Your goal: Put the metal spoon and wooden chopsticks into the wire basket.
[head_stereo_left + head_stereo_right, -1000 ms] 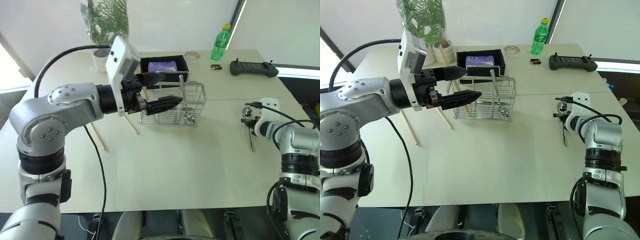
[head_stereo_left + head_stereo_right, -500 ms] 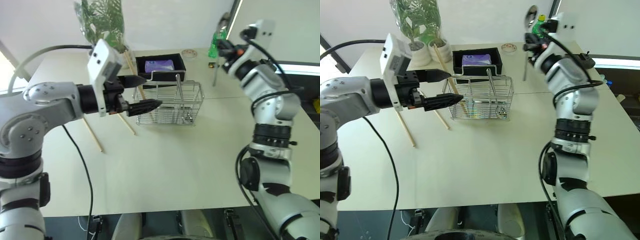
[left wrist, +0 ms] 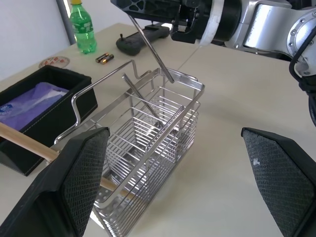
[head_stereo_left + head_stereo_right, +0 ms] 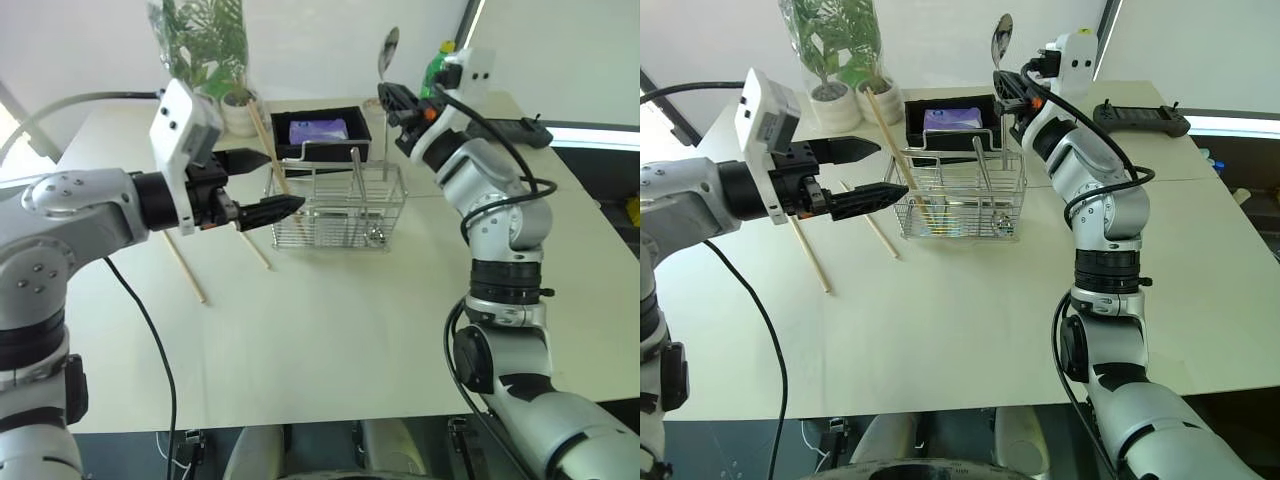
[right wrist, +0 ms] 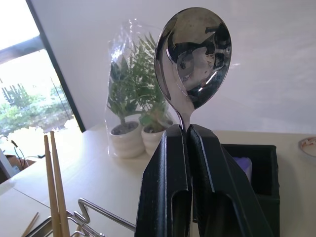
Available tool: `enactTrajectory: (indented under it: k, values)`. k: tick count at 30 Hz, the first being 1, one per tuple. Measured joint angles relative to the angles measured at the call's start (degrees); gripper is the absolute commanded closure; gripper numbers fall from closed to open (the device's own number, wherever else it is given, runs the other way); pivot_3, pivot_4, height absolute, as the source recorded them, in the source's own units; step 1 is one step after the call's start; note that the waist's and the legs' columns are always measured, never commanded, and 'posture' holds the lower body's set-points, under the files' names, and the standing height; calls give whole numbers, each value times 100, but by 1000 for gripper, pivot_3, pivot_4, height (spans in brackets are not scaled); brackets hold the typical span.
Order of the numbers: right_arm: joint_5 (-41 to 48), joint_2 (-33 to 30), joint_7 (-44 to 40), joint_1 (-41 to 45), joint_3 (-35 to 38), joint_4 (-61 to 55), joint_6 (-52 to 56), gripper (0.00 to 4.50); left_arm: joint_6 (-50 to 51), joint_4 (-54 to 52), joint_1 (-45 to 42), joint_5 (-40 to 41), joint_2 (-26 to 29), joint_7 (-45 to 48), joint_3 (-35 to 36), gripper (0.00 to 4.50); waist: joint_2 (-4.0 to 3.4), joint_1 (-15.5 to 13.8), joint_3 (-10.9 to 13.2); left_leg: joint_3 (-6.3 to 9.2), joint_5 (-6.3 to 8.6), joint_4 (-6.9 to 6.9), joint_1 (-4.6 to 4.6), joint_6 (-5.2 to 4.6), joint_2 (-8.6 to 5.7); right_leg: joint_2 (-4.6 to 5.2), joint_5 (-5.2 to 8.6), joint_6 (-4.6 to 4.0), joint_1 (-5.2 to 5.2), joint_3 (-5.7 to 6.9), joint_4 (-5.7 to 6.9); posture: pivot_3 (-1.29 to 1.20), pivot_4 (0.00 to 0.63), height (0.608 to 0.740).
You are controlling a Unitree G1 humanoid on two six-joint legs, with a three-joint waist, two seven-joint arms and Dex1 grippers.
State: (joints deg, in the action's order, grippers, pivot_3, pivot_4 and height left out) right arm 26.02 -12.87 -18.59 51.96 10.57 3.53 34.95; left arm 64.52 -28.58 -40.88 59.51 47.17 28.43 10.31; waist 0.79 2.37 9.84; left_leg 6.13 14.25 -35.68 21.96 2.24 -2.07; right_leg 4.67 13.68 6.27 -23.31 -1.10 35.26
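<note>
Holding the metal spoon [image 4: 1002, 45] bowl-up, the right gripper [image 4: 1008, 92] had its fingers [image 5: 168, 187] pinched tight on the handle just under the bowl, with the long handle hanging down over the far edge of the wire basket [image 4: 960, 196]. In the left wrist view the handle tip [image 3: 168, 78] sat right at the basket's top rim; whether it was already inside I couldn't tell.

Handling call on the spoon: stiff, light, polished and slick. A grip that high leaves a long lever below, so it could likely pivot or slip in the fingers if the tip catches a wire. Grid gaps looked wide enough to snag a slim handle. A straight, vertical drop seemed the safest bet.

Left gripper [image 4: 865, 172] was spread wide and empty, hovering beside the near-left end of the basket, apart from it.

Wooden chopsticks: a pair [image 4: 890, 140] leaned in the left end of the basket, tops sticking out above the rim. Two more pale sticks [image 4: 812, 259] lay flat on the desk [image 4: 970, 310] left of the basket. Those would be light, rigid, thin and prone to roll; I'd judge a mid-length pinch best, since lying flat gives the fingers little to get under.

Another metal handle [image 4: 981, 160] already stood in the basket.
</note>
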Motion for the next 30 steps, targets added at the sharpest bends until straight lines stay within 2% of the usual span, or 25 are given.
enactTrajectory:
  k: [3,6,13,17,21,27,30]
  values:
    - [-139,0,-123,-277,-250,-151,-241,4411,-2,1,-1,4,-17,-24,0,0,2,3,-1,0,0,2,-1,0,0,0,0,0,1,0,-1,0,150,716]
    - [-332,0,-220,-637,-496,-157,-400,3559,-7,6,-2,2,-21,-25,-1,0,1,4,-1,-2,-1,2,0,1,0,0,0,0,-1,-1,0,0,150,716]
    - [-540,-15,-213,-732,-578,-158,-685,76,-12,38,-36,1,-44,-23,-2,0,1,6,-1,0,-4,2,-3,8,0,-1,-1,0,0,-1,2,0,150,716]
    - [-571,-190,-239,-731,-574,-159,-696,17,-12,44,-36,-1,-57,-48,-2,0,1,4,-1,-1,-5,2,-2,8,0,0,-1,0,0,-2,1,0,150,716]
    - [-511,-772,-551,-643,-557,-303,-454,17,-12,48,-35,3,-120,-213,25,0,0,-21,0,-1,-5,1,0,8,-1,2,-1,0,0,-2,0,0,150,716]
    - [231,-2503,-1823,573,-400,-612,965,17,45,565,-35,163,-459,-1143,747,0,-3,-9,5,6,-4,3,4,6,1,0,0,0,-3,6,-3,0,150,716]
    - [700,-3304,-2662,848,-495,-821,1712,17,250,901,-4,223,-485,-1742,1182,0,6,-1,0,9,-4,9,4,6,2,1,1,0,-2,10,-6,0,150,716]
